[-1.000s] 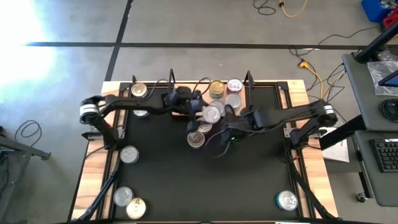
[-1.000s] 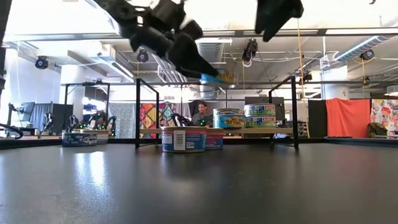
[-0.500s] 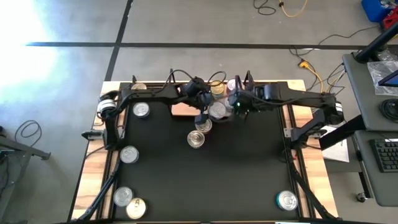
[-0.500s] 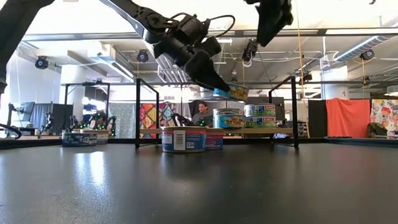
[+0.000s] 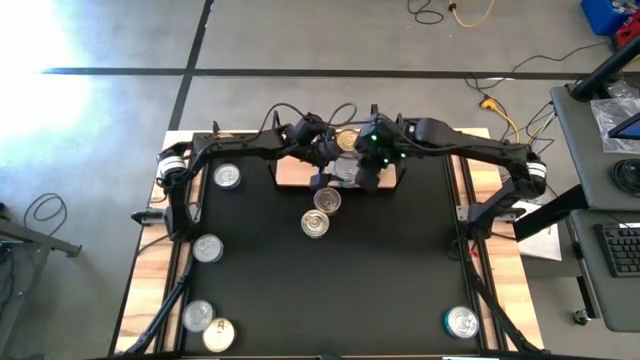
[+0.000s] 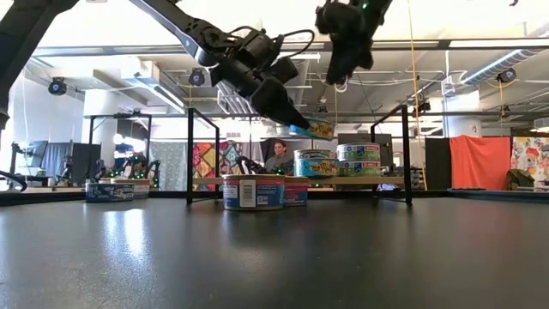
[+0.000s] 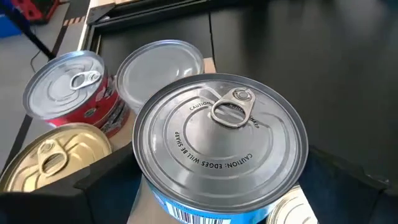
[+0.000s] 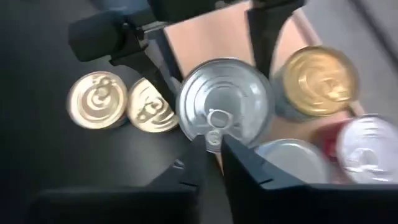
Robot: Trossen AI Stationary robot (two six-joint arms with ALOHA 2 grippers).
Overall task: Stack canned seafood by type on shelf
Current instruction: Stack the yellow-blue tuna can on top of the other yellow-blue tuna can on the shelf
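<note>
My left gripper (image 6: 300, 124) reaches in from the table's left and is shut on a silver-lidded tin (image 7: 221, 143) with a blue label, above the shelf (image 5: 292, 175). Under it, standing on the light-wood board, are a red-labelled tin (image 7: 65, 84), a plain silver lid (image 7: 158, 65) and a gold-lidded tin (image 7: 50, 162). My right gripper (image 8: 216, 155) hangs slightly open just above the held tin (image 8: 224, 102), pointing down and touching nothing. Two more tins (image 5: 327, 200) (image 5: 315, 224) stand on the black table just in front of the shelf. My left gripper pinches the tin by its side wall (image 7: 155, 199), one finger (image 7: 106, 180) on each side, with the ring-pull lid facing up. The fingers slant down from the table's left. The tin (image 6: 313, 130) is lifted clear and slightly tilted above the tins on the shelf.
Loose tins stand along the table's left side (image 5: 228, 177) (image 5: 208, 248) (image 5: 198, 316), a gold-lidded one (image 5: 219, 335) near the front left corner and one (image 5: 462, 322) near the front right. Black wire posts (image 6: 190, 154) (image 6: 403, 150) rise at both shelf ends. A person sits in the room beyond.
My left gripper has carried the tin toward the table's right and far edge and lowered it until it hangs over the shelf. My right gripper has moved toward the far edge, then left, and now stands above the held tin.
</note>
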